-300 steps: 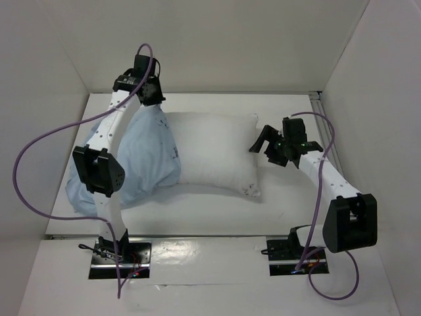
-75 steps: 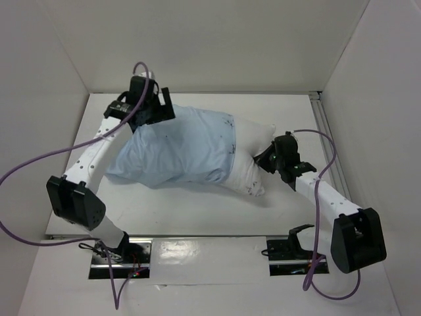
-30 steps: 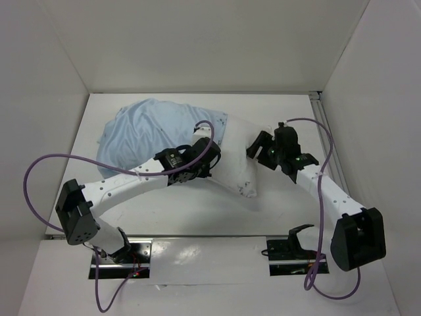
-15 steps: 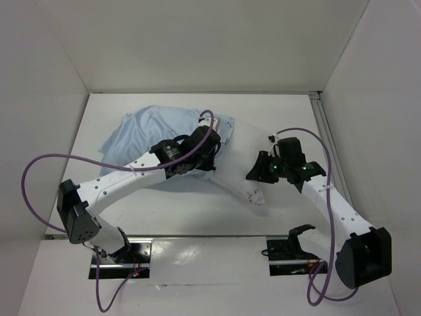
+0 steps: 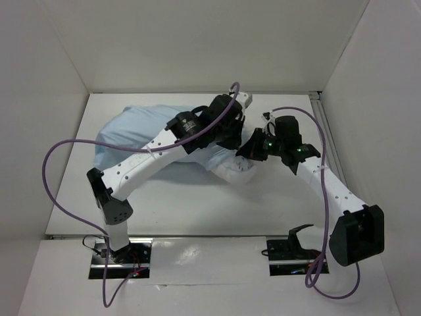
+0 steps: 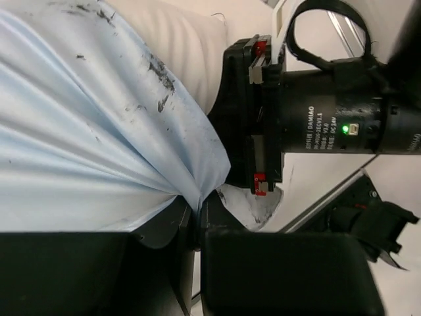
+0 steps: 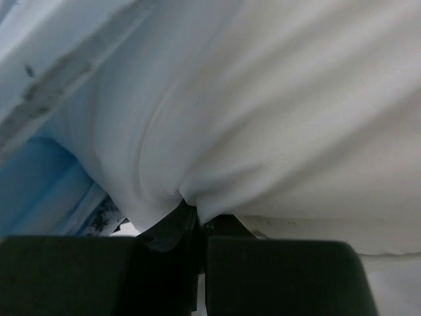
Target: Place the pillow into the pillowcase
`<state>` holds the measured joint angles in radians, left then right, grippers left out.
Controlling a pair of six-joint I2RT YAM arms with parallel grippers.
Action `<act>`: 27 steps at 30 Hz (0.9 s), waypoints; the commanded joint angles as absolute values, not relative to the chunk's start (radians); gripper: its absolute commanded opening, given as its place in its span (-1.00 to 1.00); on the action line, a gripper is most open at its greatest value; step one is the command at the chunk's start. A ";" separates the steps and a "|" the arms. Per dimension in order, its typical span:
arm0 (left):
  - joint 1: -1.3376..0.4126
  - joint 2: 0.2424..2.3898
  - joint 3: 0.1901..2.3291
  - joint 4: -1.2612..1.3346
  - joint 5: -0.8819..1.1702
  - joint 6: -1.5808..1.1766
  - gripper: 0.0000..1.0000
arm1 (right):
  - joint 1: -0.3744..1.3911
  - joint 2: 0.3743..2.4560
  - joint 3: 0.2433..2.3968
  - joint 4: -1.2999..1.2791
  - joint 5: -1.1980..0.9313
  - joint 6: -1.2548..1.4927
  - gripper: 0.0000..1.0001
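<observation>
The light blue pillowcase covers most of the pillow, whose white end sticks out at the right. My left gripper is shut on the pillowcase's open edge; in the left wrist view the blue pillowcase bunches into the left gripper, with the cream pillow beyond. My right gripper meets the pillow's exposed end, close beside the left one. In the right wrist view the right gripper is shut on a fold of the white pillow, and the pillowcase's hem lies at the left.
White walls close in the table on three sides. A metal rail runs along the right edge. Purple cables loop off both arms. The right arm's black motor housing sits very close to my left wrist.
The right gripper went from open to shut on the pillow's end. The left arm swung right and nearer to me, dragging the pillowcase edge along the pillow toward the right gripper.
</observation>
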<state>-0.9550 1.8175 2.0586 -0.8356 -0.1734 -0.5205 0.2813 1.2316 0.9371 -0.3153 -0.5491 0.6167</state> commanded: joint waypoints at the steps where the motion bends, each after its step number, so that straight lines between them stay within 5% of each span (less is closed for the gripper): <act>1: -0.982 1.715 2.219 -0.610 0.133 -0.511 -1.00 | 0.299 1.195 1.005 -0.199 -0.623 0.609 -1.00; 9: -0.953 1.588 2.358 -0.854 -0.061 -0.501 -1.00 | 0.290 1.008 1.014 -0.503 -0.433 0.448 -1.00; 15: -0.953 1.493 2.332 -0.903 -0.019 -0.549 -1.00 | 0.290 0.873 1.012 -0.675 -0.552 0.477 -1.00; 22: -0.794 1.796 2.496 -0.933 0.072 -0.505 -1.00 | 0.290 0.790 1.017 -0.721 -0.790 0.618 -1.00; 27: -0.621 2.113 2.529 -0.850 0.276 -0.471 -1.00 | 0.290 0.943 1.003 -0.617 -0.791 0.768 -1.00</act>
